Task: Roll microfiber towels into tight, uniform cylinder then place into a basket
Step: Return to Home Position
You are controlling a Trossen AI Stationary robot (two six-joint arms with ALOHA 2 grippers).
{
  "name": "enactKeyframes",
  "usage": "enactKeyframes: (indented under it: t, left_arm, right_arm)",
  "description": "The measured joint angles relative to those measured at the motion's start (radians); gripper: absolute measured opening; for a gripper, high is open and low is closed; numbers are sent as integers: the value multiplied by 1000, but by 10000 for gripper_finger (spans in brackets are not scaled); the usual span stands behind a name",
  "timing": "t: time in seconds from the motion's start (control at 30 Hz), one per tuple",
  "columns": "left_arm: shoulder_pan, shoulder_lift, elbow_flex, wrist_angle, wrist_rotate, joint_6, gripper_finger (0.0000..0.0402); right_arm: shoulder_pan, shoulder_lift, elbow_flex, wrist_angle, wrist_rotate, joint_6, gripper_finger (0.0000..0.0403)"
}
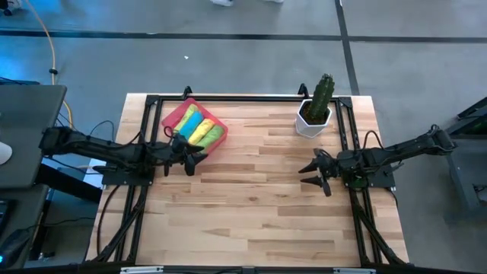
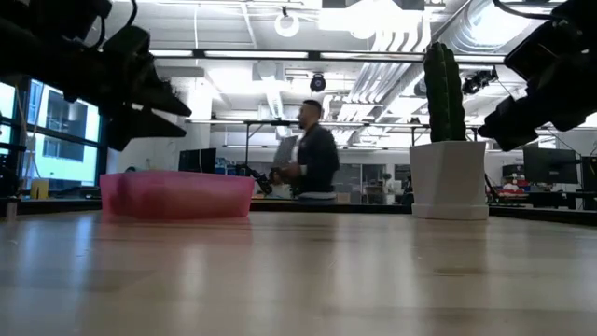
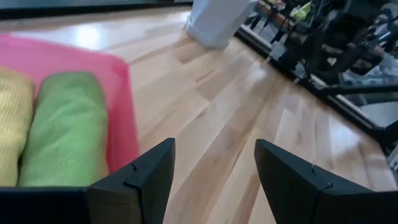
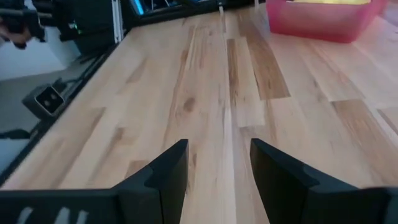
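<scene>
The pink basket (image 1: pixel 172 114) sits on the wooden table (image 1: pixel 259 205), turned at an angle. Rolled microfiber towels lie inside it side by side. The high view shows a teal roll (image 1: pixel 189 119), a yellow roll (image 1: pixel 200 128) and a lime green roll (image 1: pixel 215 135). The left wrist view shows the green roll (image 3: pixel 68 124) pressed against the basket's side wall (image 3: pixel 122 106), with the yellow roll (image 3: pixel 12 124) touching its other side.

The left gripper (image 1: pixel 196 163) hovers just beside the basket, off the side where the green roll lies. Its fingers are about half open, and nothing but bare table shows between them (image 3: pixel 214 144).

The right gripper (image 1: pixel 312 173) hangs well apart from the basket, across the table from it. Its fingers are also parted and it holds nothing (image 4: pixel 217 144). The basket (image 4: pixel 323 22) shows far ahead of it.

A white pot (image 1: pixel 310 122) with a green cactus (image 1: pixel 324 91) stands well apart from the basket, along the same far edge of the table.

In the low view, a person (image 2: pixel 312 154) stands in the room beyond the basket (image 2: pixel 177 194).
</scene>
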State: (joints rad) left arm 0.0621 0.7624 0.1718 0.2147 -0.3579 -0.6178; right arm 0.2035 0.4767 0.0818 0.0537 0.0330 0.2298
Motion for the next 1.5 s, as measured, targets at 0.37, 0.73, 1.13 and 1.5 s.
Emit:
enactKeyframes:
  t: [0.37, 0.73, 1.13, 1.5]
  left_arm:
    - [71, 0, -110, 134, 93, 18, 209]
    - [110, 0, -160, 177, 101, 51, 209]
    - [109, 0, -160, 146, 85, 31, 209]
    - [99, -86, -159, 138, 93, 27, 209]
  right_arm:
    - [0, 0, 0, -24, 0, -24, 165]
    - [0, 0, 0, -28, 0, -21, 165]
    - [0, 0, 0, -29, 0, -22, 165]
    - [-1, -210, 1, -150, 0, -22, 165]
